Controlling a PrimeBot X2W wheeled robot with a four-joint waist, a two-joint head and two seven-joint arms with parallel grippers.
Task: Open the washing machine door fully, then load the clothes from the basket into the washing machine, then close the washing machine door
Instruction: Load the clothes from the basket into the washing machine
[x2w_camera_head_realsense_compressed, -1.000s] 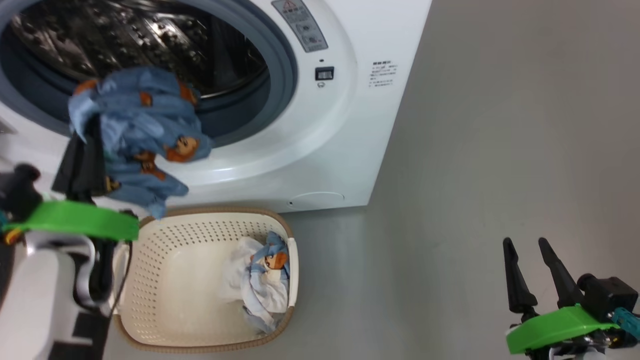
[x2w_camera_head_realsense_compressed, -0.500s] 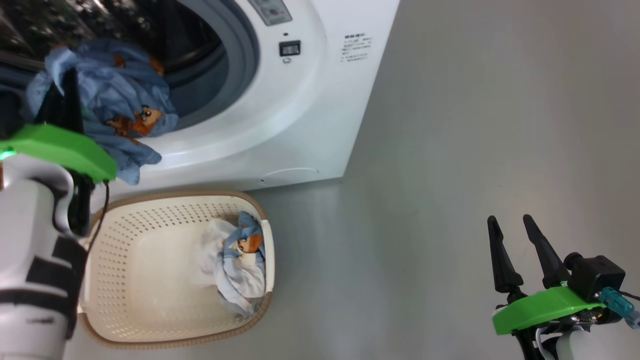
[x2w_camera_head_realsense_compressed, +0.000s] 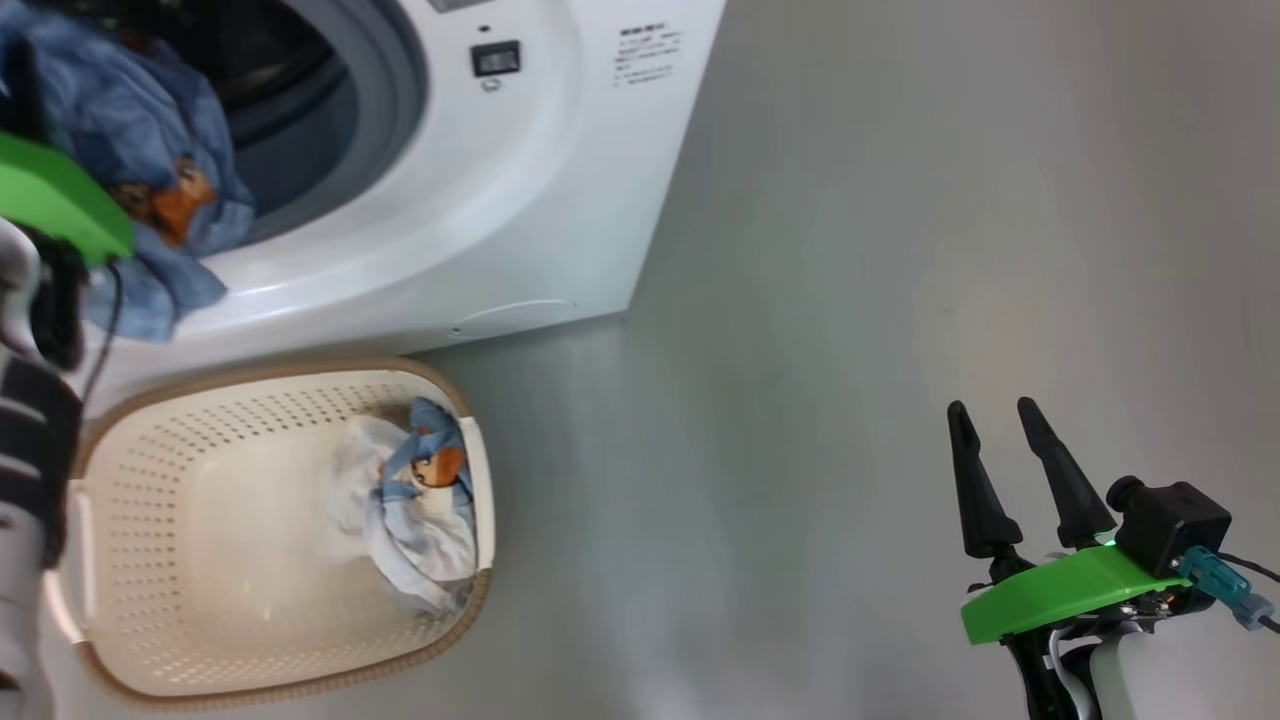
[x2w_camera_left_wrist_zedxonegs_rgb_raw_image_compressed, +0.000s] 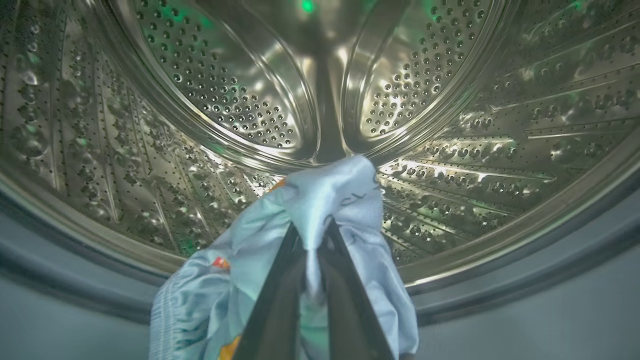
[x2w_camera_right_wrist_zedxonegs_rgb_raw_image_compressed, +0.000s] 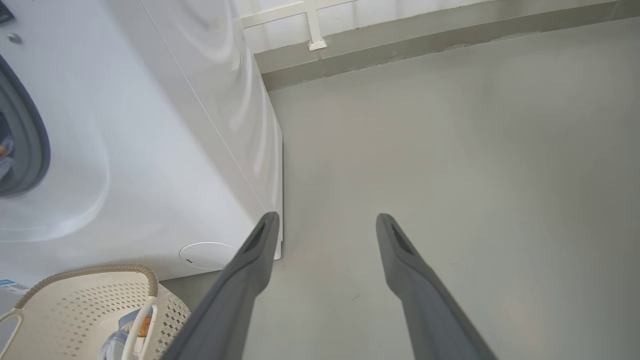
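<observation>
The white washing machine (x2w_camera_head_realsense_compressed: 480, 200) stands with its opening uncovered; its door is out of view. My left gripper (x2w_camera_left_wrist_zedxonegs_rgb_raw_image_compressed: 312, 237) is shut on a light blue garment (x2w_camera_left_wrist_zedxonegs_rgb_raw_image_compressed: 330, 200) with orange patches, held at the mouth of the steel drum (x2w_camera_left_wrist_zedxonegs_rgb_raw_image_compressed: 240, 100). In the head view that garment (x2w_camera_head_realsense_compressed: 150, 160) hangs over the opening's lower rim. Below, the cream basket (x2w_camera_head_realsense_compressed: 250, 375) holds a white and blue bundle of clothes (x2w_camera_head_realsense_compressed: 415, 500) at its right end. My right gripper (x2w_camera_head_realsense_compressed: 990, 420) stands open over bare floor, far right of the basket.
The grey rubber gasket (x2w_camera_left_wrist_zedxonegs_rgb_raw_image_compressed: 500, 295) rings the drum. Grey floor (x2w_camera_head_realsense_compressed: 850, 300) stretches right of the machine. In the right wrist view, the machine's side (x2w_camera_right_wrist_zedxonegs_rgb_raw_image_compressed: 240, 125), the basket's rim (x2w_camera_right_wrist_zedxonegs_rgb_raw_image_compressed: 90, 272) and a wall base (x2w_camera_right_wrist_zedxonegs_rgb_raw_image_compressed: 425, 35) behind show.
The head camera has swung, shifting the whole picture left and up. My left gripper has moved the blue garment lower and forward, towards the drum opening. The right gripper stays open.
</observation>
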